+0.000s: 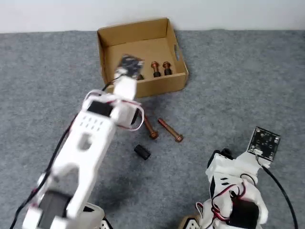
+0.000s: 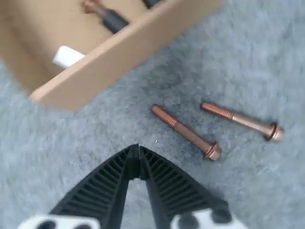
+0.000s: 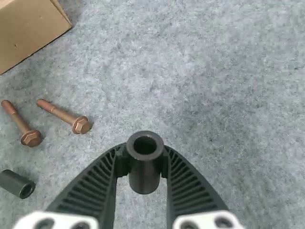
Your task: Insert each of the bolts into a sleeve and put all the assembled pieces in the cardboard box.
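Left arm (image 1: 88,138), right arm (image 1: 236,183): white moulded shells are fitted; red, white and black cables (image 1: 141,120) are looped alongside. Fingers (image 2: 102,188) are formed in black ribbed plastic, white-based.

Two copper-coloured bolts (image 1: 170,130) lay on the grey worktop (image 1: 238,71), between brown cardboard box (image 1: 143,88) (behind) and black cylindrical sleeve (image 1: 142,152) (before).

Grey felt table (image 1: 238,71), cardboard box (image 1: 143,88), bolt (image 1: 150,130), second bolt (image 1: 169,130), black sleeve (image 1: 142,151)
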### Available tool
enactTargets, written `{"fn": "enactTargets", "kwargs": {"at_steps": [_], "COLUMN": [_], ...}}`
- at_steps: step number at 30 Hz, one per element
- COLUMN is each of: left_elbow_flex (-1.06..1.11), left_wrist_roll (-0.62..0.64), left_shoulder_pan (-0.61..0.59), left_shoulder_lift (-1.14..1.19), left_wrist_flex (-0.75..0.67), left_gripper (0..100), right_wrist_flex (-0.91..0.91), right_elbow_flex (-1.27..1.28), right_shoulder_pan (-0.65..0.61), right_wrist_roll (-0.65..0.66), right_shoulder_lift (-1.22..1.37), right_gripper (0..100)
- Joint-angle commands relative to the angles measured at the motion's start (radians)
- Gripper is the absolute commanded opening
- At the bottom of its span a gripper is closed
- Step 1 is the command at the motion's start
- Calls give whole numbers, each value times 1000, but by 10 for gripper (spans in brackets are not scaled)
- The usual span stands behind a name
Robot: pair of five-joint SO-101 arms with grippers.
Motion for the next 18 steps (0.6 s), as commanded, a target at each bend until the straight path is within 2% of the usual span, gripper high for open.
{"fn": "enactTargets", "kwargs": {"at_steps": [1, 3, 6, 12, 15, 18], "left_elbow_flex": [-259, -371, -535, -845, -995, -1139], "left_wrist_roll": [-284, -396, -494, -767, -847, -859], "left_shoulder_pan": [23, 32, 63, 157, 184, 195], "left_shoulder_lift": [180, 273, 400, 620, 727, 833], "left_wrist_flex": [106, 155, 255, 528, 629, 672], "left_gripper": [39, 48, 50, 55, 116, 191], "right_wrist_flex": [-22, -27, -27, -27, -27, -27], "right_elbow_flex": [0, 3, 3, 3, 3, 3], "right_shoulder_pan": [15, 16, 22, 24, 24, 24], "right_wrist_roll": [11, 11, 11, 11, 11, 11], "right_shoulder_lift": [-1, -1, -1, -1, -1, -1], "right_gripper": [8, 8, 8, 8, 8, 8]}}
